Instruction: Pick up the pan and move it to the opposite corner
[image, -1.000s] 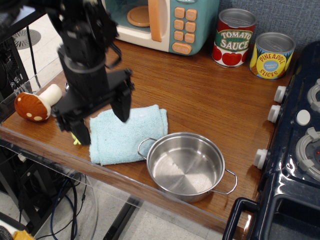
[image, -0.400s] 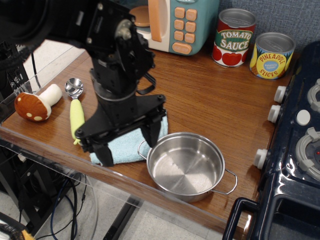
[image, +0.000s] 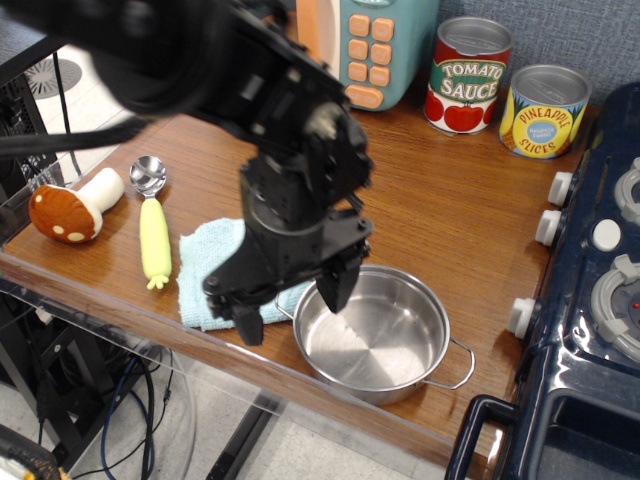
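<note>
The pan (image: 385, 340) is a round shiny steel pot with two thin wire loop handles. It stands near the front edge of the wooden counter, right of the centre. My gripper (image: 292, 303) is open, hanging over the pan's left rim. One finger (image: 337, 283) is over the pan's inside. The other finger (image: 245, 318) is outside, over the blue towel (image: 210, 272). The pan's left handle is partly hidden behind the gripper. The jaws hold nothing.
A mushroom toy (image: 68, 208) and a yellow-handled scoop (image: 153, 224) lie at the left. A toy microwave (image: 365, 45), a tomato sauce can (image: 468, 75) and a pineapple can (image: 543, 111) stand at the back. A toy stove (image: 600, 290) borders the right.
My arm has moved right from over the towel's left side to the pan's left rim. The scoop, hidden at first, now shows. The pan has not moved.
</note>
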